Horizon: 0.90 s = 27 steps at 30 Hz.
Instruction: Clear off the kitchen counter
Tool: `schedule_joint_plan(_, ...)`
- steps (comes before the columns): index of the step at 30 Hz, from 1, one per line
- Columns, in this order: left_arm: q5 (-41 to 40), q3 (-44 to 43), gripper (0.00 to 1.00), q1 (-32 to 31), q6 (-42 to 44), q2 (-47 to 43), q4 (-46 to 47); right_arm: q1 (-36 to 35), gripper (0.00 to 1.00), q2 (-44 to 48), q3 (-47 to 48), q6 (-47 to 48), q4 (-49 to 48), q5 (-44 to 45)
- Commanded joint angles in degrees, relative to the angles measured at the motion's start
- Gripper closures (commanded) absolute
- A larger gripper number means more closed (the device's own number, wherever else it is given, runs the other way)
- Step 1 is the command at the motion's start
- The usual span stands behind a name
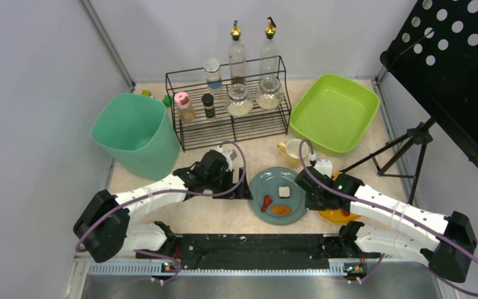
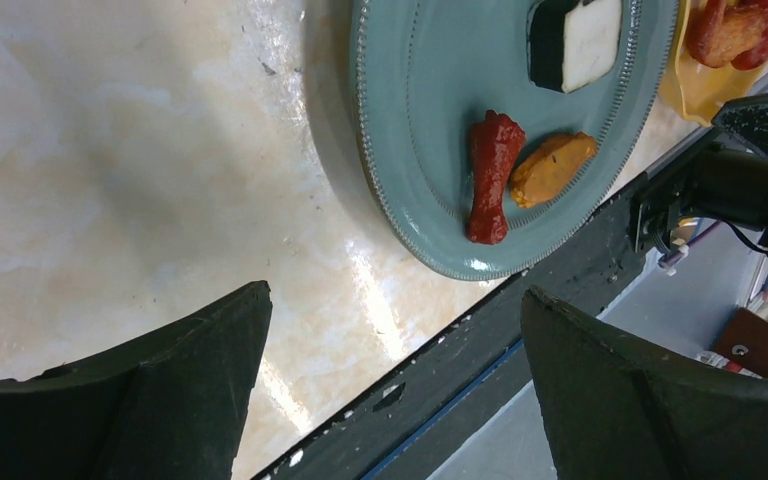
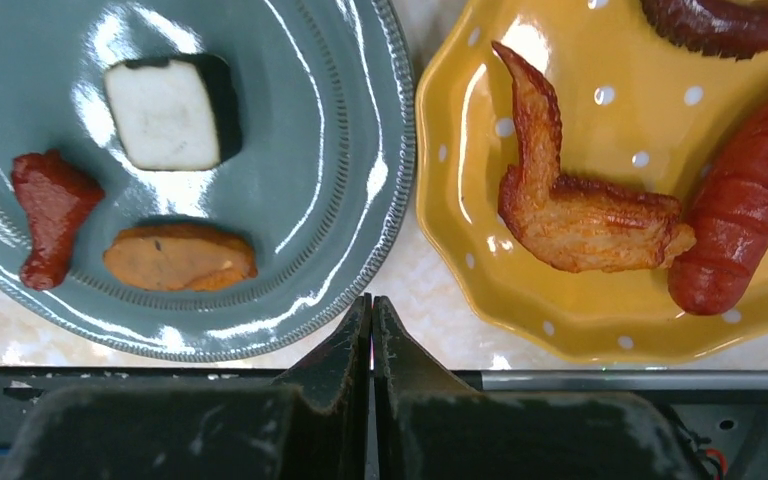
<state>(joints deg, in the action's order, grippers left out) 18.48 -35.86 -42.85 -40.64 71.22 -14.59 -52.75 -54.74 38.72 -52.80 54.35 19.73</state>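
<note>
The kitchen counter point(image 1: 224, 218) is a beige marble-like top. On its near middle sits a teal plate point(image 1: 258, 187) with a white block point(image 1: 283, 191), a red drumstick point(image 1: 266, 202) and an orange piece point(image 1: 281, 210). Right of it, a yellow dotted plate point(image 3: 460, 150) carries a chicken wing point(image 3: 570, 205) and sausages point(image 3: 750, 215). My left gripper point(image 2: 395, 292) is open and empty just left of the teal plate point(image 2: 420, 120). My right gripper point(image 3: 371, 300) is shut on nothing, its tips over the gap between the two plates.
At the back stand a mint bin point(image 1: 137, 134), a black wire rack point(image 1: 230, 118) with jars and bottles, and a lime-green tub point(image 1: 334, 112). A yellow mug point(image 1: 291, 151) sits behind the teal plate. A tripod point(image 1: 404, 149) and perforated black panel point(image 1: 454, 68) stand at right.
</note>
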Motion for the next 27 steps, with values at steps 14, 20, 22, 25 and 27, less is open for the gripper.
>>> schedule_joint_plan(14,3.7,0.4,0.01,-0.2,1.4,6.7,8.6,-0.3,0.54,4.4,-6.7,-8.3,-1.2,-4.1)
schedule_joint_plan(20,4.5,0.0,0.01,-0.1,2.0,7.8,8.7,-0.3,0.52,6.8,-10.0,-12.2,-6.1,-4.7)
schedule_joint_plan(22,4.6,0.0,0.01,-0.2,2.1,8.1,8.7,-0.4,0.52,6.9,-10.8,-13.3,-8.5,-5.5)
schedule_joint_plan(25,4.7,0.1,0.01,-0.2,2.1,8.2,8.7,-0.6,0.52,6.4,-11.0,-14.8,-10.1,-4.4)
schedule_joint_plan(27,4.7,0.1,0.01,-0.2,2.2,8.1,8.8,-0.6,0.52,5.8,-11.0,-15.5,-10.3,-3.1)
